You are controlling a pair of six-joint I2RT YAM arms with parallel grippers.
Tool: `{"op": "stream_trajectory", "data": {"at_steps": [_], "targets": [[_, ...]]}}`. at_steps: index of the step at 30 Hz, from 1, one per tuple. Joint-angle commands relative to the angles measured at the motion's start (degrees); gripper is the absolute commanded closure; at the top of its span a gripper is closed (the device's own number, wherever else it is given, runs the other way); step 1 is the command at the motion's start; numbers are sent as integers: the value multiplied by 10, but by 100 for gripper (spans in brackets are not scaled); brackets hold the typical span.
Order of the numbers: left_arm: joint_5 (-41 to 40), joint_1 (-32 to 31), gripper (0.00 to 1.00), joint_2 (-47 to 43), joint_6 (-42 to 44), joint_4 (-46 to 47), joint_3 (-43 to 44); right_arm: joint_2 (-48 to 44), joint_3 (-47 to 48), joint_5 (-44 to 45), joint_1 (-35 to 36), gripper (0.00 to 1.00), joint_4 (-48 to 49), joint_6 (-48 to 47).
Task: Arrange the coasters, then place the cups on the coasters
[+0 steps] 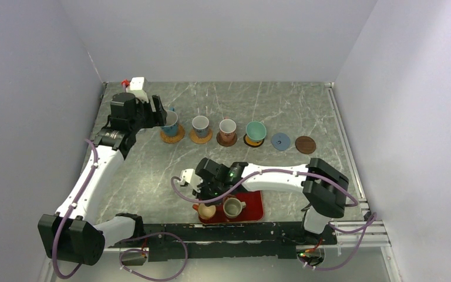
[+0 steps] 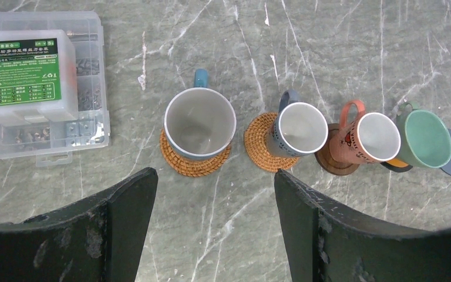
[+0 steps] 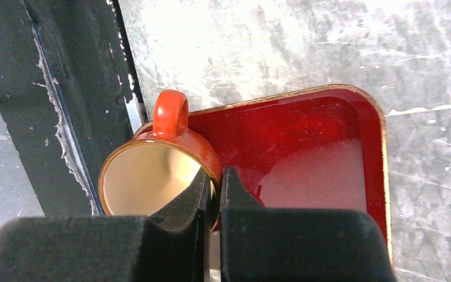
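Note:
My right gripper (image 3: 214, 182) is shut on the wall of the orange cup (image 3: 152, 170), one finger inside and one outside, at the left end of the red tray (image 3: 329, 129). A grey-olive cup (image 1: 232, 207) stands beside it. In the row at the back, the large blue cup (image 2: 199, 122) and a white cup (image 2: 298, 129) sit on woven tan coasters (image 2: 194, 164). A third cup (image 2: 370, 138) and the teal cup (image 2: 426, 138) also stand on coasters. The blue-grey coaster (image 1: 280, 141) and a dark brown coaster (image 1: 305, 144) are bare. My left gripper (image 2: 212, 173) hangs open just in front of the large cup.
A clear plastic parts box (image 2: 41, 88) with a green label lies left of the cup row. The tray (image 1: 255, 208) lies against the black rail at the table's near edge. Grey walls enclose the table on three sides.

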Motion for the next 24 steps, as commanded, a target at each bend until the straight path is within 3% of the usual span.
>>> {"op": "stream_trajectory", "data": {"at_steps": [1,10,24], "targets": [[-5,-2,21,-27,-10,24,-1,-52,36,23,2,100,20,12],[-34,-2,21,-43,-1,32,-10,-101,52,97,-35,100,-2,35],[-50,-2,21,-48,12,32,-11,-162,126,138,-254,100,-85,27]]}}
